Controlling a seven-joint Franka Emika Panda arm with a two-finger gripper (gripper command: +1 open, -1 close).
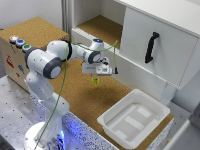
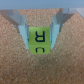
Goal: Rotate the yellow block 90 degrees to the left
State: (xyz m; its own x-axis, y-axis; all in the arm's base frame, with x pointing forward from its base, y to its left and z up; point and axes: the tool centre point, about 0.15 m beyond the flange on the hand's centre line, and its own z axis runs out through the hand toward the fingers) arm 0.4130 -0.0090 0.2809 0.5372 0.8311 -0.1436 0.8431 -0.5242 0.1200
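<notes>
Cork covers the desk (image 1: 107,97) across the middle of the exterior frame, with a white tray (image 1: 134,119) at lower right and a white cabinet (image 1: 160,42) with a black handle (image 1: 151,47) at upper right. Near the centre of that frame the pincer (image 1: 96,79) hangs above the cork, a speck of yellow at its tip. The wrist view shows it plainly: the yellow block (image 2: 39,42) sits at frame centre, pinched on two opposite side faces by the pincer (image 2: 40,33), whose fingers (image 2: 24,31) press against it. The block carries dark letters on its visible face, so it is not plain. It looks small, rigid and light, likely hard with smooth faces that could slip under a loose grip. Flat opposite sides, as gripped now, seem the soundest hold. It does not touch the cork.
</notes>
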